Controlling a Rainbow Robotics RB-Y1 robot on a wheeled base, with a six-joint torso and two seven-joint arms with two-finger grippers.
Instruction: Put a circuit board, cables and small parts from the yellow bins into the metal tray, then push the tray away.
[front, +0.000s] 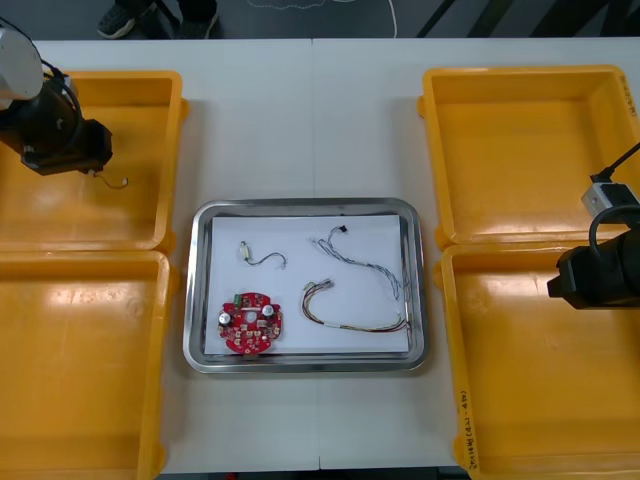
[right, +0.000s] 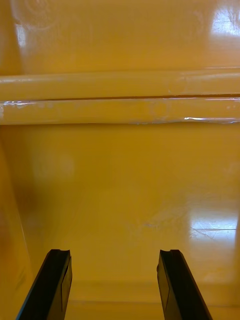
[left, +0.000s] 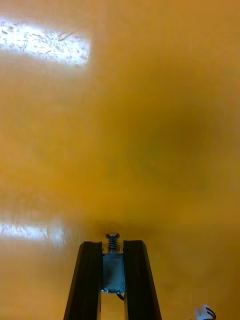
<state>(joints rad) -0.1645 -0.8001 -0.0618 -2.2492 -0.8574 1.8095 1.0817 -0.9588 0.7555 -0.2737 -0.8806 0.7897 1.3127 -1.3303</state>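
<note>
We see the left arm (front: 45, 120) reaching over the far left yellow bin (front: 140, 90), its wrist tipped down toward the bin floor. The left wrist view gives us the grip itself: the left fingers (left: 90, 280) stand nearly together, clamped on a small metal part (left: 113, 270), a grey block with a short spring at its top. A white plug (left: 204, 312) lies just beside them. From the front view we get the arm's place, and a thin wire (front: 114, 182) trailing just right of the wrist over the bin floor.

The right arm (front: 600, 275) hangs over the near right yellow bin (front: 520, 400), close to its far rim. The right fingers (right: 54, 285) stand wide apart with nothing between them.

The metal tray (front: 195, 300) sits in the middle of the bench (front: 300, 120), between the bins and white inside. It holds the red circuit board (front: 251, 321), a blue and white cable (front: 365, 262), a red and yellow cable (front: 355, 315) and a short cable (front: 262, 257).
</note>
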